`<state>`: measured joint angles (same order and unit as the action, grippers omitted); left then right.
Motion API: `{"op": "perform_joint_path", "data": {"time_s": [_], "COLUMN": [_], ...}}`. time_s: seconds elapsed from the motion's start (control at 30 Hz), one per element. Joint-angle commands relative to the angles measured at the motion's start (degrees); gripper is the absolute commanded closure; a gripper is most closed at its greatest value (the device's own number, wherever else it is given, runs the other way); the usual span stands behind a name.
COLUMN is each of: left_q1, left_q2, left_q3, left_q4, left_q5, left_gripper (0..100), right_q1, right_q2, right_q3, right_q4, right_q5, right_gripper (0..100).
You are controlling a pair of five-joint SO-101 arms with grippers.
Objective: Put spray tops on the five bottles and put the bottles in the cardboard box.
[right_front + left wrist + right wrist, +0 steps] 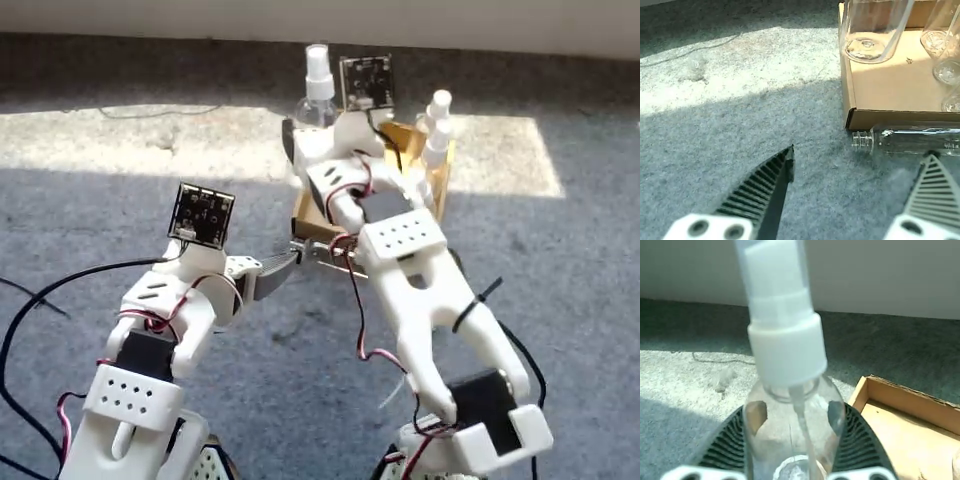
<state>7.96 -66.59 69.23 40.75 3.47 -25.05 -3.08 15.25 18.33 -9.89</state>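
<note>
Capped bottle, clamped in the right gripper beside the cardboard box, seems due for lowering inside; left gripper, spread apart, faces an uncapped bottle against it.

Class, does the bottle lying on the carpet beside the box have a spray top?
No, the bottle has a bare threaded neck.

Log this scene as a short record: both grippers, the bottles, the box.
left gripper: open, low over the grey carpet, just short of the lying bottle
right gripper: shut on a clear plastic bottle with a white spray top, held upright near the box's edge
lying bottle: clear plastic bottle without a top, on its side on the carpet right beside the box's wall
box: shallow brown cardboard box, several clear bottles upright inside
</note>
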Motion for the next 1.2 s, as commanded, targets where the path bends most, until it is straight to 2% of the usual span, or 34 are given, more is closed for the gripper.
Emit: {"op": "perform_joint_path", "data": {"time_s": [0.0,0.23,0.37,0.8,0.97,1.17], "left_q1": [-0.40,-0.40,-0.40,-0.40,-0.48,-0.75], "left_q2": [-0.66,-0.66,-0.66,-0.66,-0.66,-0.66], "left_q3": [0.40,0.84,0.84,0.84,0.84,0.84], "left_q4": [-1.05,-1.05,-1.05,-1.14,-1.14,-1.14], "left_q5": [0.70,0.62,0.62,0.26,0.26,0.26], "left_gripper": [65,65,65,65,65,65], "right_q1": [1.80,4.18,4.97,4.79,2.24,-1.36], "right_q2": [6.46,17.63,20.79,9.89,3.82,-8.22], "right_q3": [-12.26,-24.04,-27.12,-27.21,-27.38,-27.21], "right_q4": [-1.19,-1.27,-1.27,-0.04,8.31,25.71], "right_q5": [-0.53,0.00,6.24,7.56,7.56,7.91], "right_gripper": [99.4,99.4,99.4,99.4,99.4,99.4]}}
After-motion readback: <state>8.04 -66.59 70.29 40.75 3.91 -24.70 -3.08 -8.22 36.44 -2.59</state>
